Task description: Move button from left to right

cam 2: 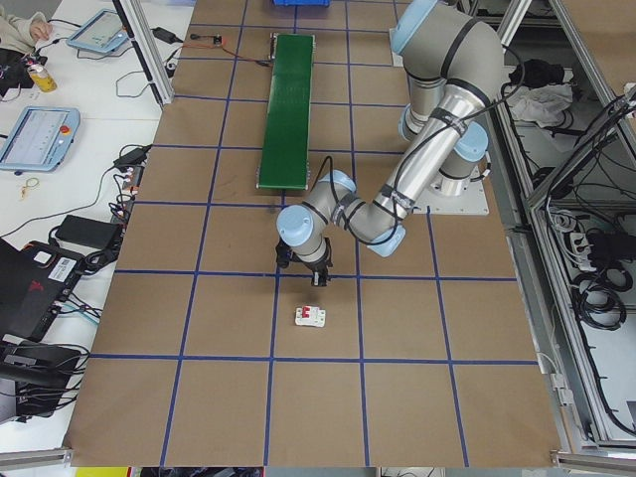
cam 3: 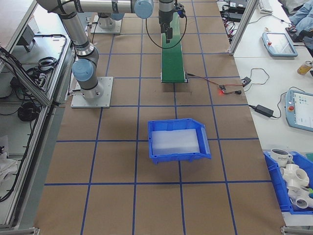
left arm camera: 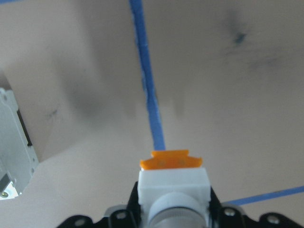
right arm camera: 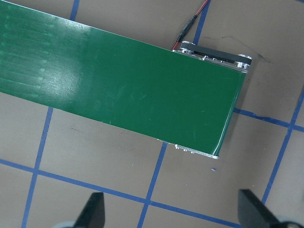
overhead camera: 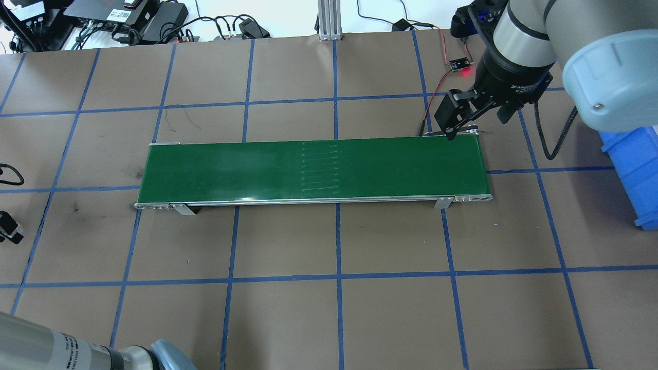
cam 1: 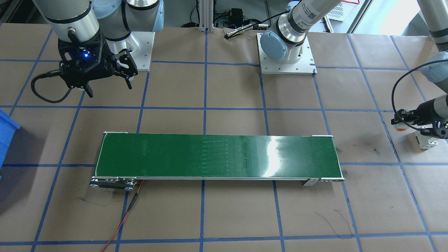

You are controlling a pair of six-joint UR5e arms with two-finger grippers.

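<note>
The button [left arm camera: 173, 183], a white block with an orange base, sits between the jaws of my left gripper [cam 1: 399, 120], which is shut on it. In the left wrist view its orange end points away over the brown paper and a blue tape line. The cap faces the camera and is blurred. In the front-facing view this gripper is at the far right edge, well off the end of the green conveyor belt [cam 1: 217, 155]. My right gripper [overhead camera: 452, 131] hangs open and empty above the far corner of the belt's other end [right arm camera: 118, 90].
A white circuit breaker [cam 1: 427, 140] with a red lever [cam 2: 310, 317] lies on the paper beside the left gripper. A blue bin [overhead camera: 637, 164] stands past the belt on the right arm's side. A red wire [cam 1: 122, 220] runs from the belt's motor end.
</note>
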